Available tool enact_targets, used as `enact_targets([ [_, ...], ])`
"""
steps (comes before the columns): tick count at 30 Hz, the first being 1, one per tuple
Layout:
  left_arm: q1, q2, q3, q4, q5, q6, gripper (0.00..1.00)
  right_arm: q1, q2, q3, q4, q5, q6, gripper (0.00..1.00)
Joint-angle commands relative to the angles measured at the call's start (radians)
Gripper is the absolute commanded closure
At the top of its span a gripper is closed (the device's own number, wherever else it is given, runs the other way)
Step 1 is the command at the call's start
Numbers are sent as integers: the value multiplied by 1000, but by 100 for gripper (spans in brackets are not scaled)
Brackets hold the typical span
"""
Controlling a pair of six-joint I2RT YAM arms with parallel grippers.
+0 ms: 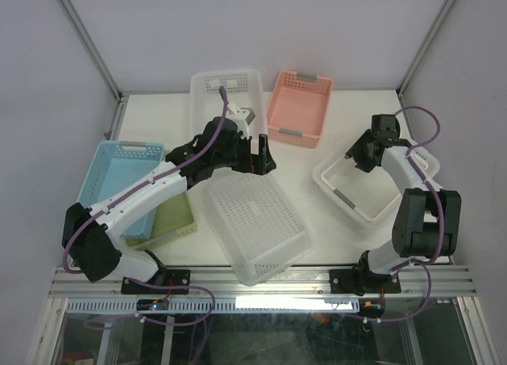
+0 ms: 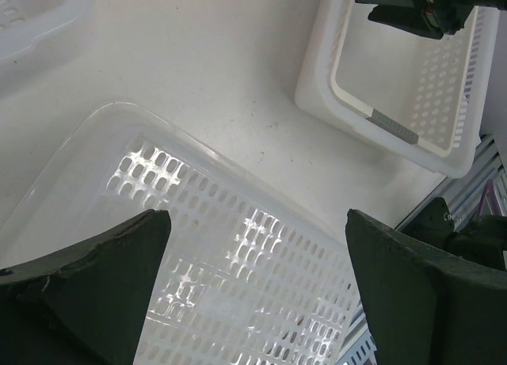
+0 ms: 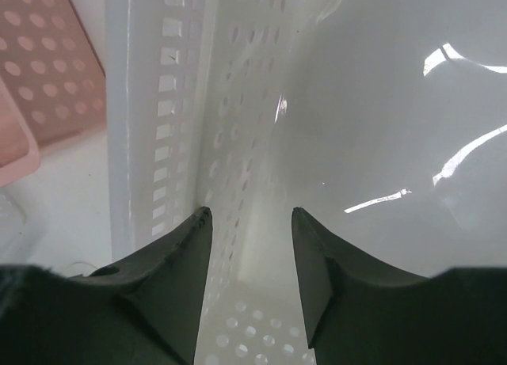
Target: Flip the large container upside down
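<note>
- The container (image 1: pixel 257 222) lies on the table (image 1: pixel 158 119) at the near middle, between the two arm bases, and is set at a slant.
- Its perforated base appears to face up, so it is judged to be upside down already, though the clear plastic makes this hard to settle.
- It is judged light and thin-walled, with some flex in the long sides. The smooth plastic is likely slippery.
- A grip is best taken on the rim or a short end wall, where the plastic is stiffest. The flat base offers nothing to pinch.
- The left gripper (image 1: pixel 260 157) is held above the far end of the container, its fingers wide apart with nothing between them.
- The right gripper (image 1: pixel 358 155) is held over the white basket (image 1: pixel 342 197), close to its perforated inner wall. Its fingers are parted and nothing is clamped.
- The white basket sits just to the right of the container, and a green basket (image 1: pixel 178 222) just to the left, next to a blue basket (image 1: pixel 131 147). Room for a swing is tight on both sides.
- A pink basket (image 1: pixel 295 133) and a clear basket (image 1: pixel 226 81) stand at the back, apart from the container.
</note>
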Motion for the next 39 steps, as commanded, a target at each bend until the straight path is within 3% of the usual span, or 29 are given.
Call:
enact_targets([
  [1,-14,11,53,54,19,15,1,-5,-66,45,67,-26,-5,52],
  [6,-13,79,99,64,21,21,1,-4,-71,52,69,-31,-1,51],
  [13,-15,250,281,60,9,48,1,-5,-61,44,91,-40,8,49],
  [21,-4,580,647,59,-18,142,1,-5,-25,80,51,-61,-8,46],
  [25,43,770,887,38,3,151,1,-5,-71,69,25,-59,-32,40],
  [31,79,978,1126,41,16,179,1,-8,-177,32,-20,-65,-58,32],
  [39,116,1089,1164,68,-10,210,1,-13,-256,31,-56,-85,-64,27],
])
